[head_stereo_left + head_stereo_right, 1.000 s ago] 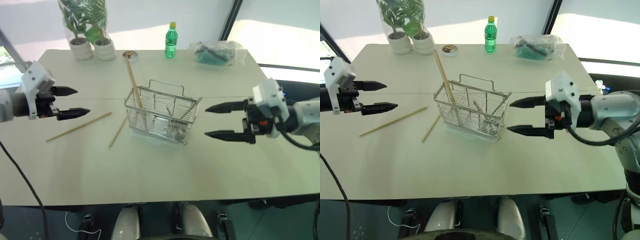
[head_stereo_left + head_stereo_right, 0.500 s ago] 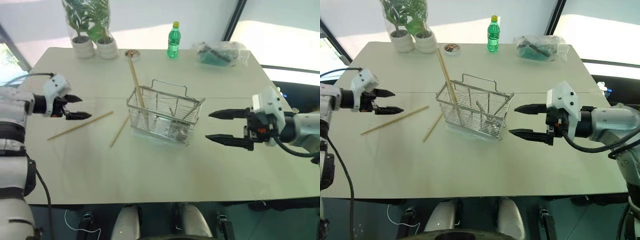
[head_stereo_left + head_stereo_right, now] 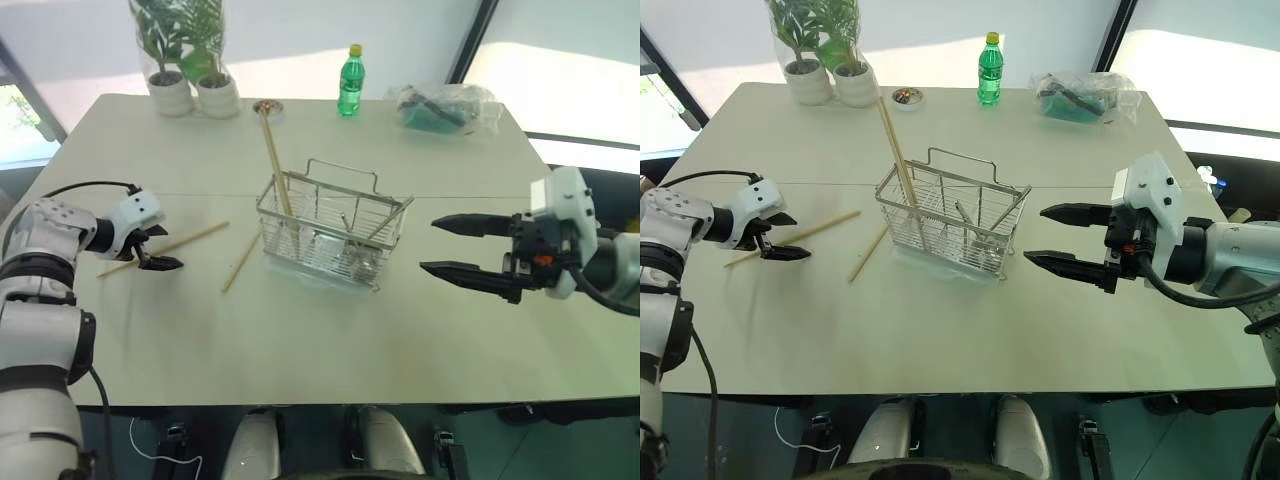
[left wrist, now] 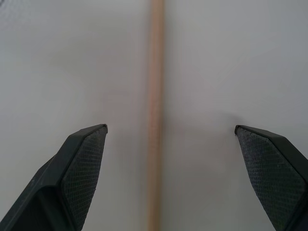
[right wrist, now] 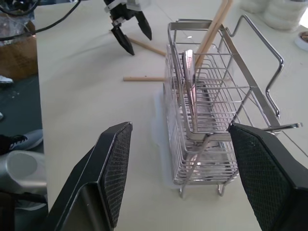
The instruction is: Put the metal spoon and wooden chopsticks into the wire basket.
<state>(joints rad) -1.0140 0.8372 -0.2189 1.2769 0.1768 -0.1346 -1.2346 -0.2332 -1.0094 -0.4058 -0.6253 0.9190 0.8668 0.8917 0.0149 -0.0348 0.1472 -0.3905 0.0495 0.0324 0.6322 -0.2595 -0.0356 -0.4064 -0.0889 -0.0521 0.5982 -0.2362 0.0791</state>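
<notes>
**Spoon and some chopsticks in basket, two sticks loose**

The silver wire basket (image 3: 330, 232) is seen upright mid-table, its arched handle raised. The metal spoon (image 5: 189, 79) is propped inside it, handle up. Light tan wooden chopsticks (image 3: 273, 160) are leaned in its left end, projecting well above the rim. Two further sticks are laid flat on the table left of the basket.

- Left gripper (image 3: 160, 249): white housing, two tapered black fingers.
- Right gripper (image 3: 1060, 238): white block, textured black pads.
- Silver-grey jointed arms, black cables.
</notes>
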